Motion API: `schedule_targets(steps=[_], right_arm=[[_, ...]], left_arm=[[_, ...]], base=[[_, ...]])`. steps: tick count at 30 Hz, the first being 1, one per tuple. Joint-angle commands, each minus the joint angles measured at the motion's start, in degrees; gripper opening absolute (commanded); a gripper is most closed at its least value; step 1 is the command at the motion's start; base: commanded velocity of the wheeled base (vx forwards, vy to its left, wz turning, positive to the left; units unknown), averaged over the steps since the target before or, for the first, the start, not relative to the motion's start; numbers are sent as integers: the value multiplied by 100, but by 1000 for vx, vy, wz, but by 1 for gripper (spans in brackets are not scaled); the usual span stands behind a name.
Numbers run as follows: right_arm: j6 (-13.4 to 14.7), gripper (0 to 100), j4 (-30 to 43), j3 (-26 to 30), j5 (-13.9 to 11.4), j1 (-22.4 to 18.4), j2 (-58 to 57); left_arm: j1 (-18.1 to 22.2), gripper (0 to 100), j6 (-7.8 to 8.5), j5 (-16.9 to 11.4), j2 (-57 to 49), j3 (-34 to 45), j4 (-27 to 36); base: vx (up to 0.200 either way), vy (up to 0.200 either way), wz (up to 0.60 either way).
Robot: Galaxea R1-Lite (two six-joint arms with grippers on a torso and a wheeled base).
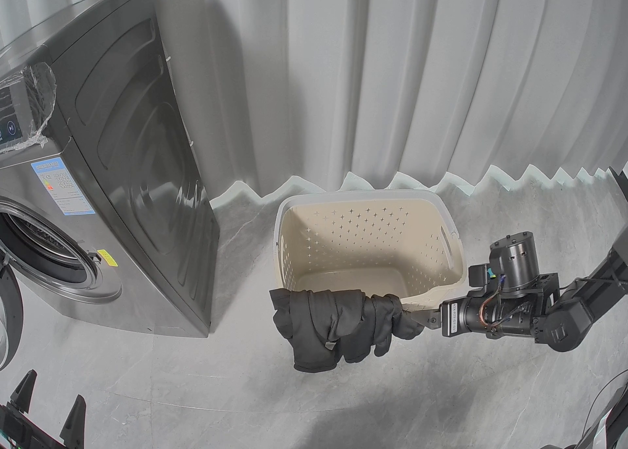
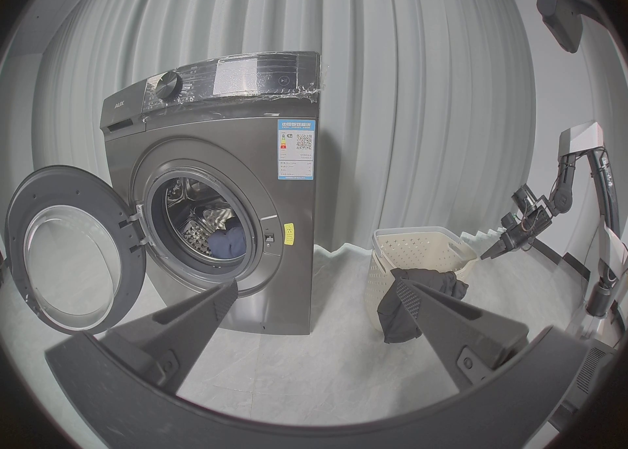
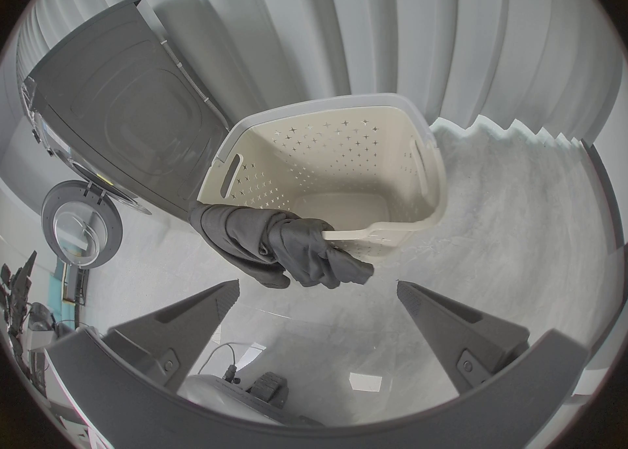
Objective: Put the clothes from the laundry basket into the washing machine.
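Note:
The cream laundry basket (image 1: pixel 366 196) stands on the floor to the right of the grey washing machine (image 1: pixel 131 162). Nothing lies inside the basket. A dark grey garment (image 1: pixel 327 329) hangs over its near rim. My right gripper (image 1: pixel 425 319) is level with that rim, just right of the garment, open with nothing between its fingers (image 3: pixel 196 313). The garment (image 3: pixel 261 241) lies just beyond them. My left gripper (image 1: pixel 51 404) is held open well above the floor in front of the machine. The round door (image 2: pixel 65 260) is swung wide, and a blue garment (image 2: pixel 227 242) lies in the drum.
White pleated curtains (image 1: pixel 392 64) hang behind the basket and the machine. Bare grey floor (image 1: pixel 229 391) stretches between the machine's front and the basket. The open door (image 1: pixel 8 313) juts out at the far left.

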State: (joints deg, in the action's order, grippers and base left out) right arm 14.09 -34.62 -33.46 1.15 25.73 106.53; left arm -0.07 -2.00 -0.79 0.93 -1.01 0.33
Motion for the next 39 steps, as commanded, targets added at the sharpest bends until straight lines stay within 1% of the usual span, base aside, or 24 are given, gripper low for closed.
schedule_targets(steps=[1,5,11,22,25,31,39], right_arm=[[146,100,-194,-134,123,230,518],[173,100,-229,-266,211,318,869],[278,100,-177,-512,219,441,1124],[287,100,-150,-952,228,494,1713],[305,100,-159,-1171,228,494,1941],[639,100,-168,-1663,237,555,2425],[727,100,-177,-2305,246,494,2926]], left_arm=[[-1,100,-2,0,-75,92,2],[-1,100,-2,0,-84,92,2],[-1,100,-2,0,-84,92,2],[-1,100,-2,0,-84,92,2],[-1,100,-2,0,-75,92,2],[-1,100,-11,0,-75,92,2],[-1,100,-11,0,-75,92,2]], base=[[0,0,0],[0,0,0],[0,0,0],[0,0,0],[0,0,0],[0,0,0],[0,0,0]])
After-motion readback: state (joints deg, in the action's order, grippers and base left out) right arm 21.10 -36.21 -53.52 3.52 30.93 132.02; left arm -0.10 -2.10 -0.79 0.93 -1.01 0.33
